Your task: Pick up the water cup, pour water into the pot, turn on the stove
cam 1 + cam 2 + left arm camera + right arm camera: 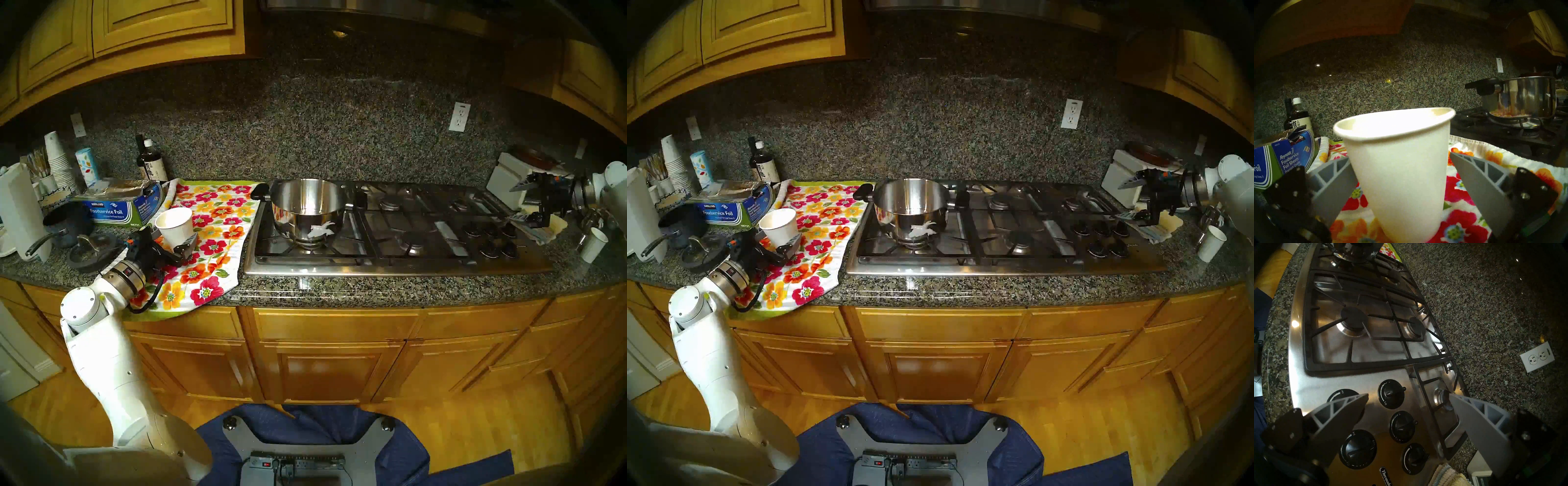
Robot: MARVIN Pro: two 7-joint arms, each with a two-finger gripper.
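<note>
Paper water cup [1400, 171], white, tapered, rolled rim, stands on flowered towel [217, 217] between spread ribbed grey fingers [1480, 179] of left gripper [1401, 183], apparently unpinched. Shiny steel pot [307, 212] on grated stove [407, 261]. Right gripper [1408, 400] spread wide above black round knobs [1391, 394].

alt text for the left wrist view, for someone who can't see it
A white paper water cup stands tilted on a floral towel between the left gripper's open grey fingers, the right one clear of it. Behind right, a steel pot sits on the stove; a foil box and dark bottles stand left.
</note>
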